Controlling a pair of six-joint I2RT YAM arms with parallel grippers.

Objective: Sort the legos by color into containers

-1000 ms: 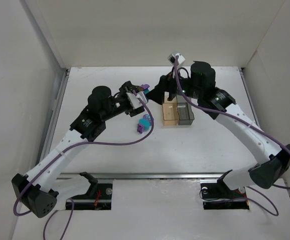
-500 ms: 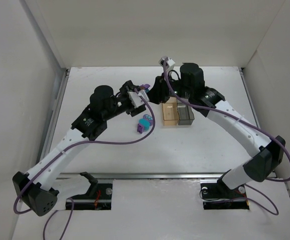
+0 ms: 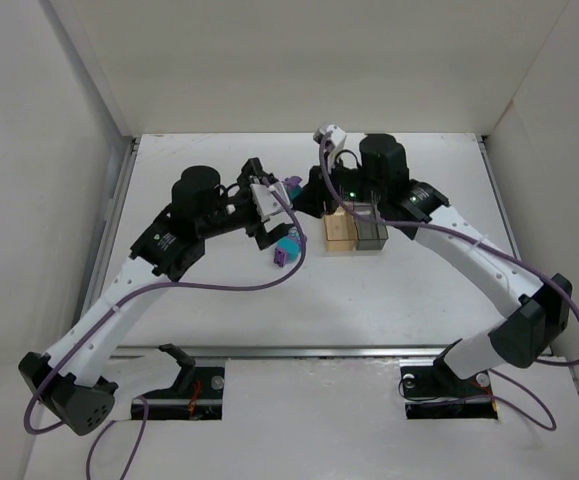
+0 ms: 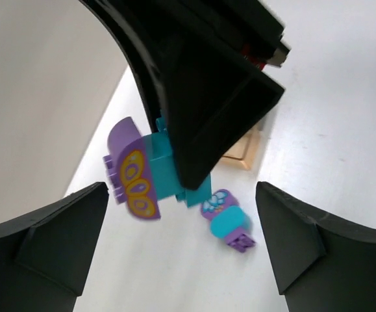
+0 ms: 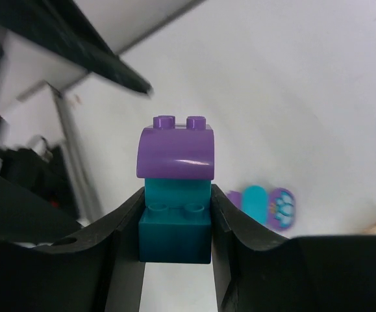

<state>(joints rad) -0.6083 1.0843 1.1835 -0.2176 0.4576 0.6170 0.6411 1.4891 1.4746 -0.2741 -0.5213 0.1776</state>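
Amber bin (image 3: 339,230) | touching grey bin (image 3: 372,234) | contents unclear | right fingers (image 5: 97,273) clamp legos (image 5: 175,195)

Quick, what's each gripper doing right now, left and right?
Left gripper: open, holding nothing.
Right gripper: closed on a stacked purple-and-teal plastic lego brick.
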